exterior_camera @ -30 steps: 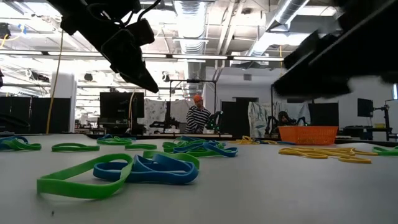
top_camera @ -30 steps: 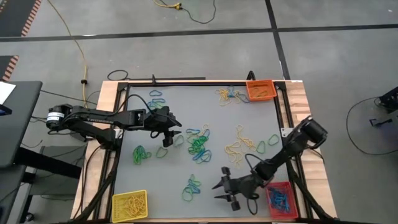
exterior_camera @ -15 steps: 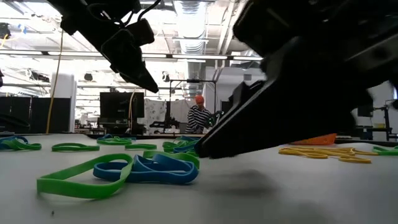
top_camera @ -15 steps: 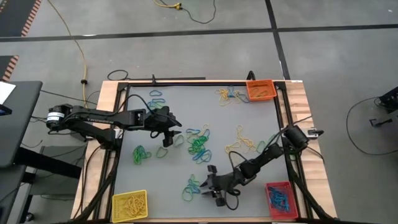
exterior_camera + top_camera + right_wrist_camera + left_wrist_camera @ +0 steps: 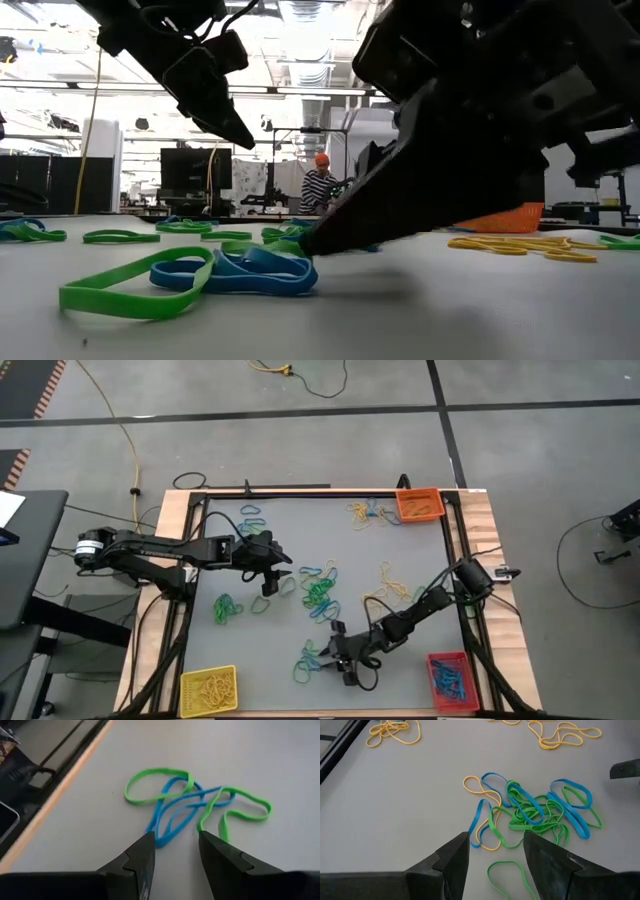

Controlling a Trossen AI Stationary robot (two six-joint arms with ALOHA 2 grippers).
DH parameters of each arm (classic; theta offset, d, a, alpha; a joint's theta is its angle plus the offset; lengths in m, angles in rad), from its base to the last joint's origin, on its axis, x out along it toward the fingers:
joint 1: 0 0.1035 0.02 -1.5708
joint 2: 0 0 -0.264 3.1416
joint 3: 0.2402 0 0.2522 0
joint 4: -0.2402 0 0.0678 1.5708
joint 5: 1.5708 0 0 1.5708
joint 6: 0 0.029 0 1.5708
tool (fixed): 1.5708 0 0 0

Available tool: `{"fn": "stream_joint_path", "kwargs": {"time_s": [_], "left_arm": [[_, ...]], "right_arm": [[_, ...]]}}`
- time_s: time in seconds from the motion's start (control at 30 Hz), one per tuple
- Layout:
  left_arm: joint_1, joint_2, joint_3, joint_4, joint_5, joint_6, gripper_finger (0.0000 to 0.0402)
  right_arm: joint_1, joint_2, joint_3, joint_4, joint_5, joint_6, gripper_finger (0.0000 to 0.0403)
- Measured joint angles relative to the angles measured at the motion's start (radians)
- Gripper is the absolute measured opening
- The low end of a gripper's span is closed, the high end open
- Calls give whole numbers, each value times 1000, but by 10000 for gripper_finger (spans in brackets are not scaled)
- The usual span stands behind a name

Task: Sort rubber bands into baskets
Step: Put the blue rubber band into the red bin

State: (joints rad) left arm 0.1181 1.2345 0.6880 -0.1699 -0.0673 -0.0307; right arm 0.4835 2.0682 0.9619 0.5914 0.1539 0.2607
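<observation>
A grey bench (image 5: 280, 550) with a wooden rim stands on a grey floor (image 5: 300, 450) crossed by a long yellow cable (image 5: 118, 420) — and far behind, a person (image 5: 318, 188) in a striped top.

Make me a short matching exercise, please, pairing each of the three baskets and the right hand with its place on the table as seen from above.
Things:
1. yellow basket
2. orange basket
3. red basket
4. right hand

Places in the high view:
A. top right corner
B. bottom right corner
C. bottom left corner
D. low in the middle, open over a blue and green tangle of rubber bands

Pairs: 1-C, 2-A, 3-B, 4-D
</observation>
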Motion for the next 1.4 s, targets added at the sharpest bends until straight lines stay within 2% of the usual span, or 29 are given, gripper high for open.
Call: {"fn": "stream_joint_path", "kwargs": {"time_s": [0.23,0.47,0.6,0.77,0.83,0.97,1.17,1.3,1.4], "left_arm": [[0,0,0,0,0,0,178],[0,0,0,-1,0,0,178],[0,0,0,0,0,0,178],[0,0,0,0,0,0,178],[0,0,0,0,0,0,178],[0,0,0,0,0,0,178],[0,0,0,0,0,0,178],[0,0,0,0,0,0,178],[0,0,0,0,0,0,178]], "right_arm": [[6,69,34,91,-30,4,179],[-1,90,121,-91,-28,-1,171],[8,86,136,-113,-25,-45,129],[19,82,140,-141,-18,-93,31],[28,69,140,-160,-10,-118,18],[58,-1,135,-258,77,-153,24],[132,-157,138,-350,354,-220,22],[163,-205,138,-418,513,-217,57],[172,-212,138,-465,572,-194,91]]}}
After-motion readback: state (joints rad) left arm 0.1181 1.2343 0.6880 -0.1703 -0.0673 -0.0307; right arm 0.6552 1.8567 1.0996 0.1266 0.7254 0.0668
